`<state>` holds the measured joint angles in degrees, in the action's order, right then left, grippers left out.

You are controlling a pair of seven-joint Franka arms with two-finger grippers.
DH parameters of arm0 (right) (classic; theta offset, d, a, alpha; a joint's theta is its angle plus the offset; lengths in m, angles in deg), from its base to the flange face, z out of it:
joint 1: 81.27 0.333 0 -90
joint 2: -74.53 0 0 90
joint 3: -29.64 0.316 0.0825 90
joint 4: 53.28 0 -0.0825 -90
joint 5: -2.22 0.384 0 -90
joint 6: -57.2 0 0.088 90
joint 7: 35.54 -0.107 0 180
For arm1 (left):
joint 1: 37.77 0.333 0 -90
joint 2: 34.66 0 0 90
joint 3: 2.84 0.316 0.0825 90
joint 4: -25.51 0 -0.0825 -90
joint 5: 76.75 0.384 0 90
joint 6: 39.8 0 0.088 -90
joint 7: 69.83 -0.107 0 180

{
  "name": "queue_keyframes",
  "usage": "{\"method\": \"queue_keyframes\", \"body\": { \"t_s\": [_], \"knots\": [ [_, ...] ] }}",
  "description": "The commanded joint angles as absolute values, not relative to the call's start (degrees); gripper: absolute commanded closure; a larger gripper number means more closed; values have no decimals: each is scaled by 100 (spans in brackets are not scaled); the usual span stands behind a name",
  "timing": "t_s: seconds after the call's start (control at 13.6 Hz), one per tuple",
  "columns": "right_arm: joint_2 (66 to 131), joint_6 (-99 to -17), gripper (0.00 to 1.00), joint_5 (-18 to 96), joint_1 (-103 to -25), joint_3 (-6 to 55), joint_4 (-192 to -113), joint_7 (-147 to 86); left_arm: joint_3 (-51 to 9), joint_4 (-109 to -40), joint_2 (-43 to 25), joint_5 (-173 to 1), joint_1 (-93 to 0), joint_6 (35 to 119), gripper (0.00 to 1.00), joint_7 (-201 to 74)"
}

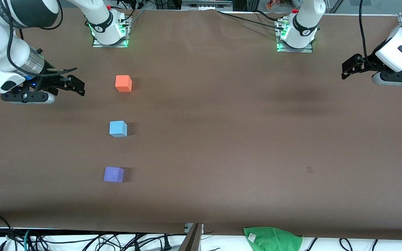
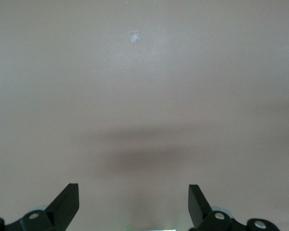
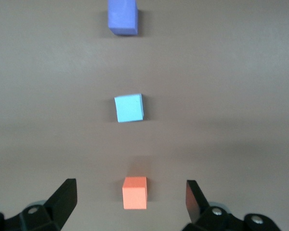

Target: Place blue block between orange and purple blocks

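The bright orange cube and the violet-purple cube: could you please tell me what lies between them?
The light sky-blue matte cube lies between the orange cube and the purple cube, touching neither; front and right wrist views show it.

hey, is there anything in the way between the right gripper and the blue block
Nothing visible blocks it. The right gripper, open, hangs above the table beside the orange block; the blue block sits apart, nearer the front camera, between orange and the purple block.
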<state>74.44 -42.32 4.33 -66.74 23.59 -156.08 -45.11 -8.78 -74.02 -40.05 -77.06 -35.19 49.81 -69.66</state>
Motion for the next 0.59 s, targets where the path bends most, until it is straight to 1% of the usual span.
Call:
{"method": "queue_keyframes", "body": {
  "t_s": [0.0,0.15,0.29,0.52],
  "knots": [
    [7374,-3932,0,512,-7151,2876,-15480,-4389,-873,-7284,-3950,-7789,-3531,4923,0,-7036],
    [7374,-3720,0,512,-7151,2832,-15208,-4380,-864,-7275,-3950,-7789,-3531,4923,0,-7036],
    [7487,-3720,0,468,-7134,2841,-14971,-4354,-864,-7284,-3950,-7789,-3531,4915,0,-7036],
    [7523,-3711,0,450,-7134,2841,-14900,-4354,-873,-7284,-3950,-7789,-3531,4915,0,-7036]
  ]
}}
